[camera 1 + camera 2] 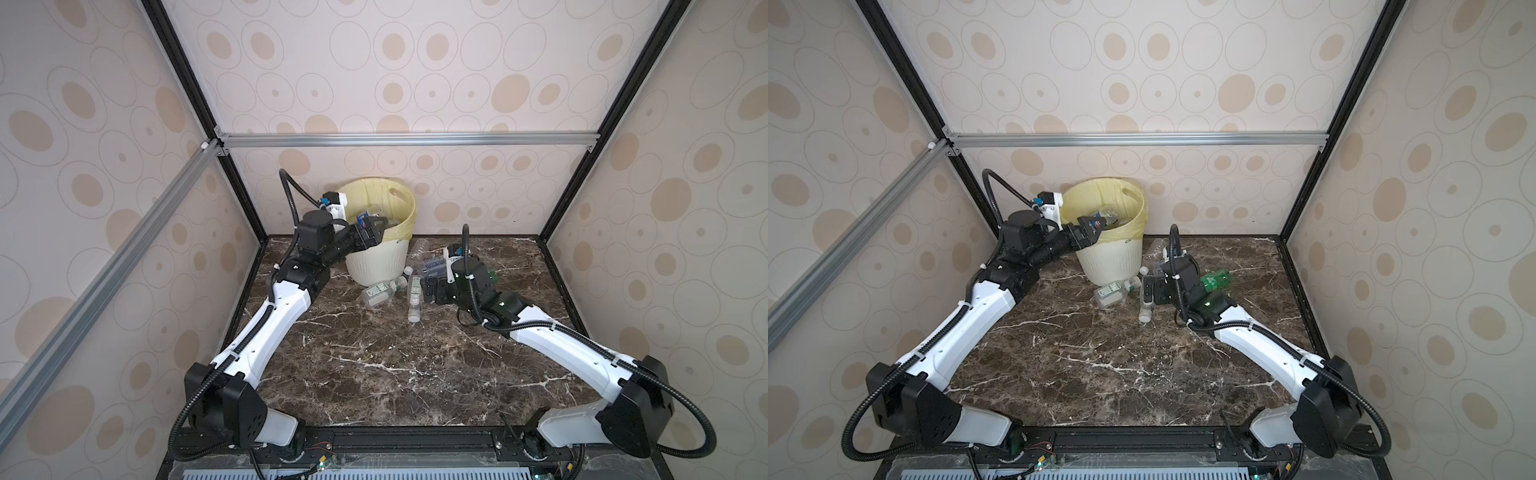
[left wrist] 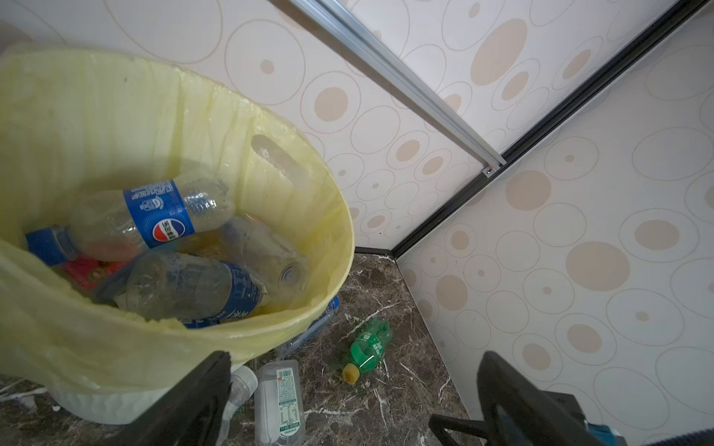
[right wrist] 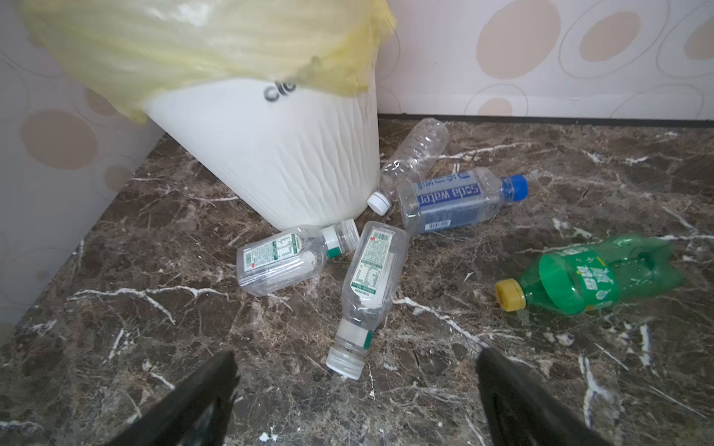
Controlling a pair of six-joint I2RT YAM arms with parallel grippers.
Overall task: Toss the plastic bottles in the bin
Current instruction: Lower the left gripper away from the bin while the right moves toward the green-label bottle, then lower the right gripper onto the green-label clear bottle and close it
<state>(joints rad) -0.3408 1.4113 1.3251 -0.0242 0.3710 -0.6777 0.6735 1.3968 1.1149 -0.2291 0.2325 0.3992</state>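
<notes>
1. The left end effector (image 1: 372, 231) hangs over the near rim of the bin. Its black fingers (image 2: 201, 397) are spread wide with nothing between them. The left wrist view cuts both fingers off at its edge.
2. The right end effector (image 1: 429, 291) sits low over the tabletop, also spread and empty. Only the finger ends show in the right wrist view.
3. Just ahead of it lies a clear flat plastic bottle with a green-and-white label (image 3: 371, 278), cap toward the fingers. A matching flat bottle (image 3: 278, 258) lies beside it, cap end at the bin's foot.
4. Beyond them lie a clear blue-capped "soda water" bottle (image 3: 452, 200) and a clear ribbed white-capped bottle (image 3: 417, 150), close to the bin. A green yellow-capped bottle (image 3: 595, 278) lies apart from this cluster.
5. The round cream-white ribbed plastic bin (image 3: 270, 154) stands at the back of the dark marbled tabletop (image 1: 374, 374). Its pale yellow bag (image 2: 116, 116) covers part of a printed word on the bin's wall.
6. Inside, a clear blue-labelled cola bottle (image 2: 154, 216) lies on top. A red-labelled item (image 2: 85, 270) is half buried under it, and everything deeper is hidden.
</notes>
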